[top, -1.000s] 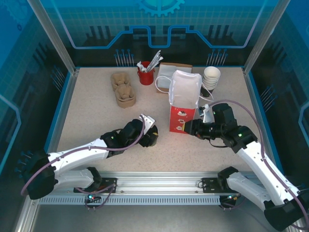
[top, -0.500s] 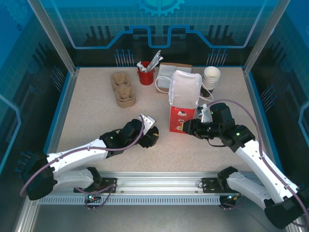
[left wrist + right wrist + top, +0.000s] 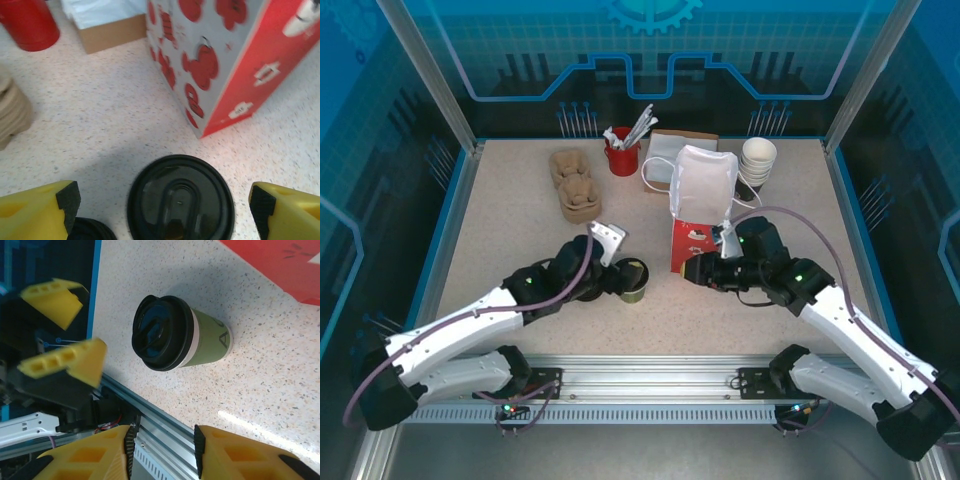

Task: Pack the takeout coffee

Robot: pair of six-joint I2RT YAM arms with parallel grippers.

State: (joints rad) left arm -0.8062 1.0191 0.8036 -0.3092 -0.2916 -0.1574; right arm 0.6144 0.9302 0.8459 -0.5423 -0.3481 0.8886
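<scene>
Speckled tabletop (image 3: 510,210) in blue-walled cell, lidded coffee (image 3: 633,280) upright at 8 o'clock of red bag (image 3: 698,240), L gripper (image 3: 162,200) wide open either side of coffee, not touching, R gripper (image 3: 164,452) at bag's 6 o'clock, spread apart, empty

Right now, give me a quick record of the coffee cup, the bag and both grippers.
coffee cup: upright on table, outside bag
lid: black, on cup
bag: red and white, standing beside cup, apart
left gripper: open, not touching cup
right gripper: open, empty, facing cup
packed: not yet
</scene>
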